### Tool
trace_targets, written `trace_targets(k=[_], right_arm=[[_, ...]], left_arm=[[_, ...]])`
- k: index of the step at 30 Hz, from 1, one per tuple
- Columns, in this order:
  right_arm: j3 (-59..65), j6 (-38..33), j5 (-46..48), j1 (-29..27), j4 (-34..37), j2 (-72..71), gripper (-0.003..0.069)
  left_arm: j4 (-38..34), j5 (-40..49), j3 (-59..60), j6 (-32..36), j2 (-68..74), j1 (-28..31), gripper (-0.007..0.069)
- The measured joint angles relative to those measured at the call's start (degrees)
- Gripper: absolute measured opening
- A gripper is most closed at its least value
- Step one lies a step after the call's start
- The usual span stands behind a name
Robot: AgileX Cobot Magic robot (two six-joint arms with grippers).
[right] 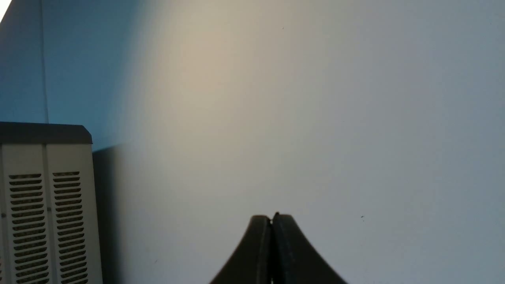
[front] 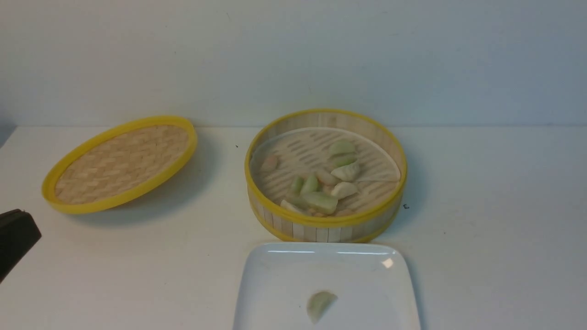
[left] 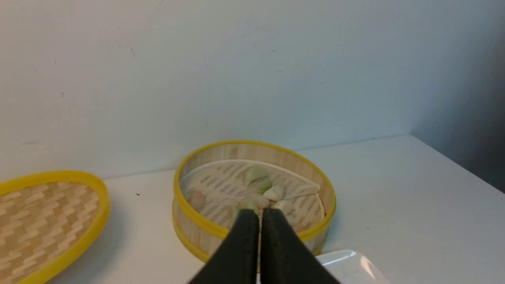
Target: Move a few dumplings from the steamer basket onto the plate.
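We see our left gripper (left: 259, 213) and right gripper (right: 271, 217) clenched, empty. Most dumplings (front: 321, 200) crowd the steamer basket (front: 326, 223) by its near wall. One dumpling (front: 320, 305) lies on the plate (front: 275, 284), just before the basket, with open table (front: 481, 229) to the right.

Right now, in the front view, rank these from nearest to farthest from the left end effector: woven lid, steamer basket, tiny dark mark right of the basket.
1. The woven lid, on the left, just beyond the left end effector.
2. The steamer basket, in the middle.
3. The dark mark, past the basket's right side.
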Motion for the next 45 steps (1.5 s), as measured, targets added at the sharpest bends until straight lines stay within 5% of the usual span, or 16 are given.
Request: trace_targets(k=[6,12,15,22,45], right_arm=[[0.0,0.0,0.0,0.0,0.0,0.0,-0.0015],[0.0,-0.1,0.0,0.0,0.0,0.0,-0.0015],[0.0,-0.1,0.0,0.0,0.0,0.0,-0.0015],[0.0,-0.1,0.1,0.0,0.0,0.0,-0.0015],[0.0,-0.1,0.1,0.0,0.0,0.0,-0.0015]], left_arm=[[-4.4,-2.6,3.7,11.0,-1.9,3.8,-0.0006],[-21.3,-8.6,15.9,35.1,-11.2,22.0,-0.0006],[-26.3,-11.1,22.7,40.4,-15.5,29.9,-0.0006],[-27.8,-7.7,31.2,42.3,-16.7,37.3,-0.0006],[-27.5,-5.2,31.3,42.0,-16.7,37.3,-0.0006]])
